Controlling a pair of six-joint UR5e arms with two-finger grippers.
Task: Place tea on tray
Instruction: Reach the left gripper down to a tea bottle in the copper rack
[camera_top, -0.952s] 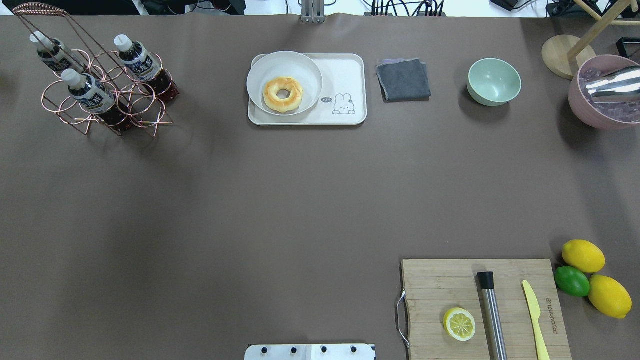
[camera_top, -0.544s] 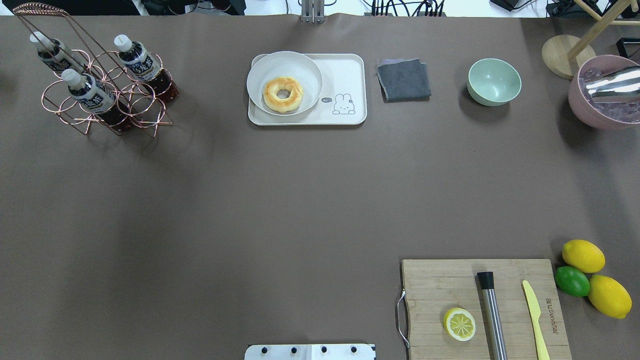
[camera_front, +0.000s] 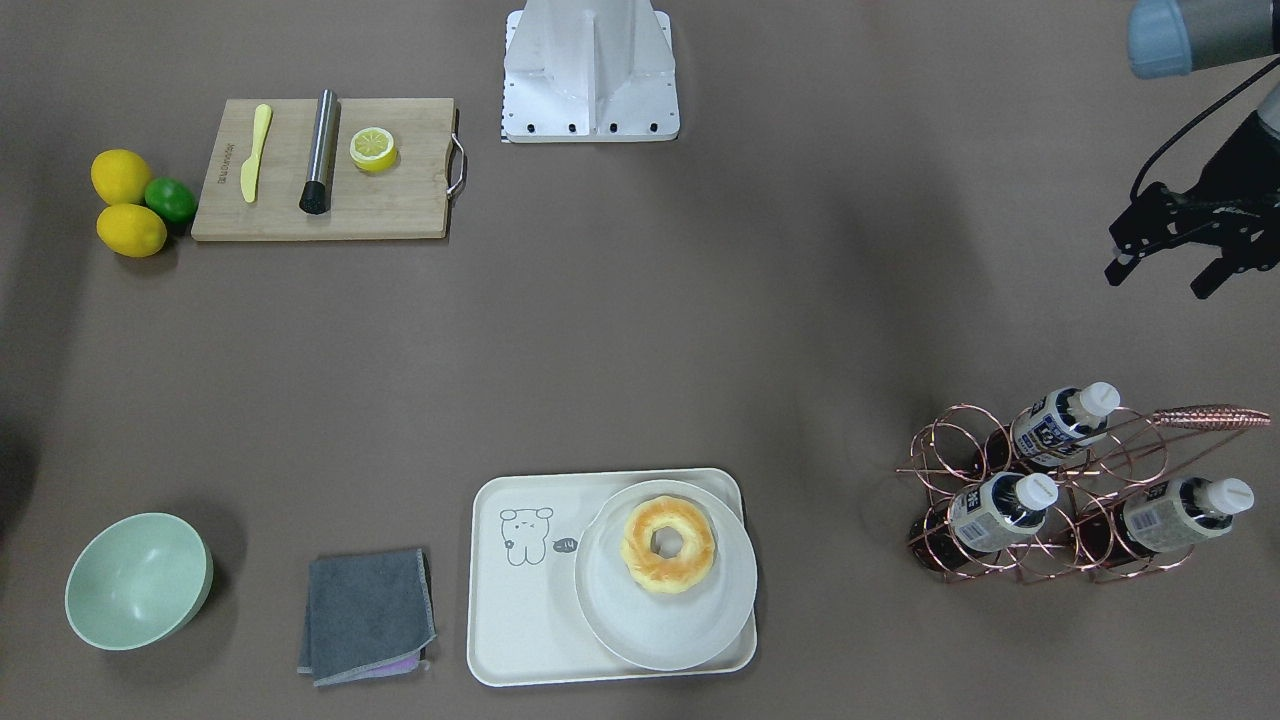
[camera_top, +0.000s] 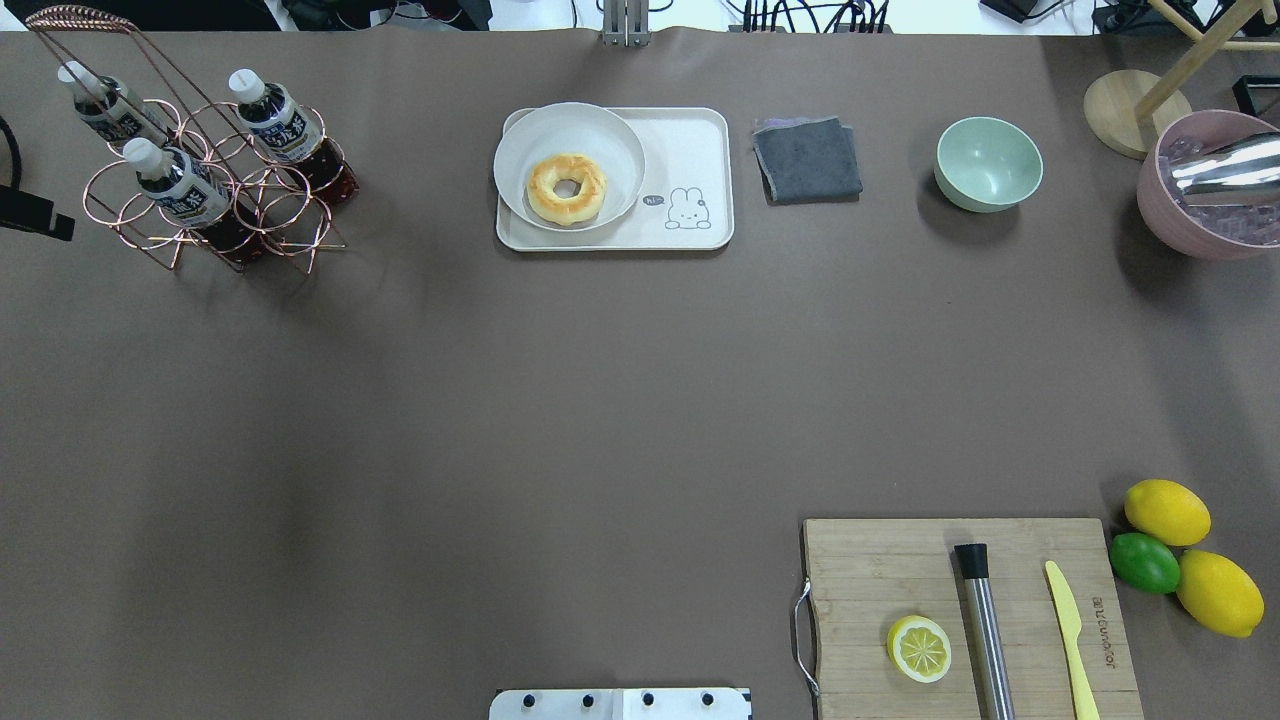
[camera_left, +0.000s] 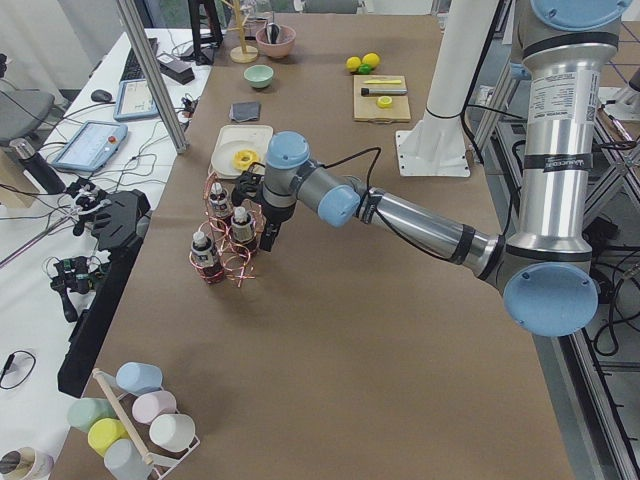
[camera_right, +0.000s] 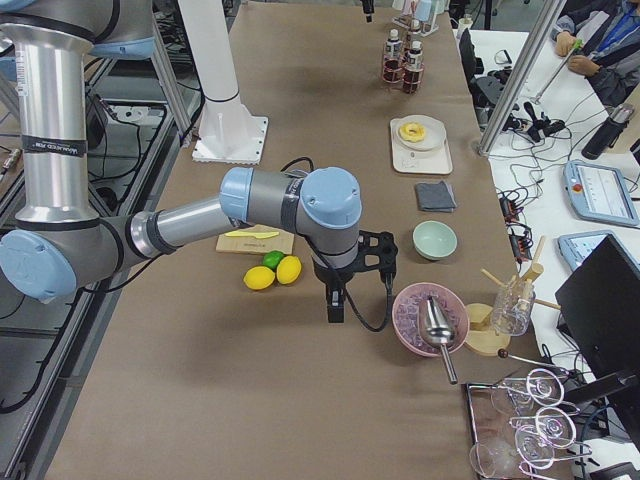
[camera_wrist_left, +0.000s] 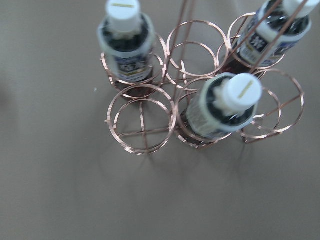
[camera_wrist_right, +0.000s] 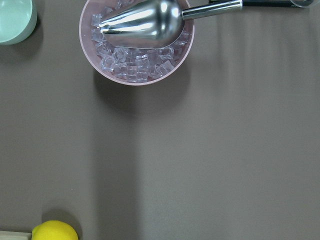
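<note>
Three tea bottles stand in a copper wire rack (camera_top: 215, 205) at the far left: one (camera_top: 272, 115), one (camera_top: 178, 183) and one (camera_top: 105, 108). They also show in the front view (camera_front: 1000, 503) and from above in the left wrist view (camera_wrist_left: 226, 107). The cream tray (camera_top: 690, 150) with its drawn animal holds a white plate (camera_top: 600, 135) with a donut (camera_top: 566, 188). My left gripper (camera_front: 1162, 278) hovers open and empty beside the rack, apart from the bottles. My right gripper (camera_right: 335, 305) shows only in the exterior right view, near the ice bowl; it is open and empty.
A grey cloth (camera_top: 807, 158) and a green bowl (camera_top: 988, 163) lie right of the tray. A pink bowl of ice with a metal scoop (camera_top: 1215, 180) stands far right. A cutting board (camera_top: 870, 570) with half lemon, muddler and knife sits front right, beside lemons and a lime (camera_top: 1145, 562).
A black part of my left gripper has come into the overhead view at the left edge, beside the rack. The bottles, tray and other things have not moved.
</note>
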